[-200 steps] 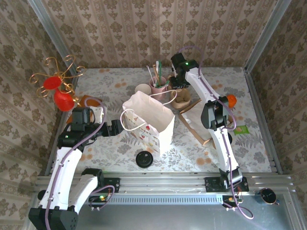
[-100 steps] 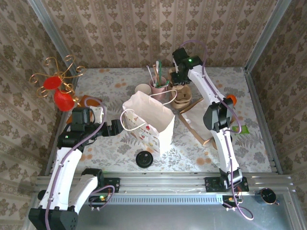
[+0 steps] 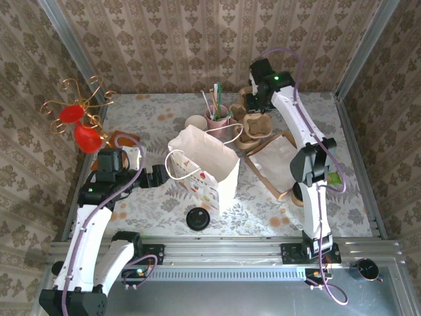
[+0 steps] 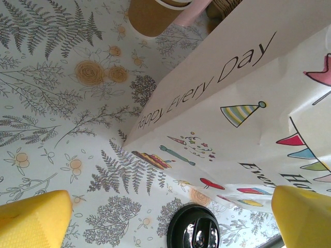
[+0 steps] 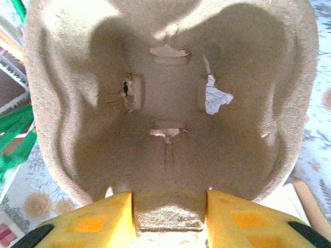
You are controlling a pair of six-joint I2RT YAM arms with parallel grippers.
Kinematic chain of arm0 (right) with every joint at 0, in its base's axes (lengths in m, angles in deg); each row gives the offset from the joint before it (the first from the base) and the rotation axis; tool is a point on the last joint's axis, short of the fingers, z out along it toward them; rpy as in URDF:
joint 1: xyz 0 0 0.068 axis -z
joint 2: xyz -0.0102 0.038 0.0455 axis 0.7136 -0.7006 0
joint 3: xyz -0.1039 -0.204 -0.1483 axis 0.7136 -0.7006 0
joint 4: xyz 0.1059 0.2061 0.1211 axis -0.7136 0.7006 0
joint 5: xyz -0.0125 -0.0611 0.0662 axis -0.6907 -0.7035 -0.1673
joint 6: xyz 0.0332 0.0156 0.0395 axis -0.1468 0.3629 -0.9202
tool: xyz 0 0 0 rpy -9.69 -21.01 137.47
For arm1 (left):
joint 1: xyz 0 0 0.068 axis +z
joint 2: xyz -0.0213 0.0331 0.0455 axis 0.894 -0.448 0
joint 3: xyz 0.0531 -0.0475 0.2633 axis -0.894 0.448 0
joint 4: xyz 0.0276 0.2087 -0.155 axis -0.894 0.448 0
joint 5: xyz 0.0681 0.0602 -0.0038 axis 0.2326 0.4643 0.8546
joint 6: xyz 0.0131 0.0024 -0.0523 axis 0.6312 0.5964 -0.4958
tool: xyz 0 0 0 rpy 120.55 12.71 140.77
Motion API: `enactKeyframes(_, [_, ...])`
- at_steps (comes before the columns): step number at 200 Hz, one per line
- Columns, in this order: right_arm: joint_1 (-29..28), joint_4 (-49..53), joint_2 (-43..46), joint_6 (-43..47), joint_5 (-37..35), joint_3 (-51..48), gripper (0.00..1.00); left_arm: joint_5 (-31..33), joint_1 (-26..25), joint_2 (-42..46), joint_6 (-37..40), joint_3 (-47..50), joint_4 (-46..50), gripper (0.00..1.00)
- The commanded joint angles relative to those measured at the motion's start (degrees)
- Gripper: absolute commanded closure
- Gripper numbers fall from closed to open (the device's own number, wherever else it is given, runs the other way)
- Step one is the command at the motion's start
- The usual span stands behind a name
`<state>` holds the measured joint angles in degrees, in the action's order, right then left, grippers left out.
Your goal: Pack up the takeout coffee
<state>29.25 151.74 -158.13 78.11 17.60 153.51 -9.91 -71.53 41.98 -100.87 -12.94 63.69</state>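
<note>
A loose black lid sits on the table (image 3: pixel 263 204) just in front of the bag (image 3: pixel 205 166). Your left gripper (image 3: pixel 160 176) is spread wide and empty, beside the bag. Far back, your right gripper (image 5: pixel 168 209) pinches the carrier (image 5: pixel 170 113) by its rim.

White paper bag (image 3: pixel 204 164) obstructs frame centre. Pink utensil cup (image 3: pixel 217 117) and pulp cup carrier (image 3: pixel 255 125) crowd upper centre. Table (image 3: pixel 348 205), lower right: obstructed by right arm and coffee cup.
</note>
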Motion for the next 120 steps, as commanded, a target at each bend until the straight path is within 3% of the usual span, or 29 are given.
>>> enactKeyframes(1, [0.64, -1.58, 8.57, -1.22, 1.83, -4.2, 0.62, -1.27, 0.28, 1.23, 1.25, 1.12, -0.79, 0.0])
enactKeyframes(74, [4.63, -9.59, 32.81, -4.06, 5.63, -28.68, 0.62, -2.4, 0.24, 2.9, 1.0, 1.85, -1.87, 0.0])
enactKeyframes(120, [6.03, -10.02, 42.52, -4.9, 7.39, -33.01, 0.62, -2.46, 0.23, 4.96, -1.48, 2.05, -1.98, 0.0])
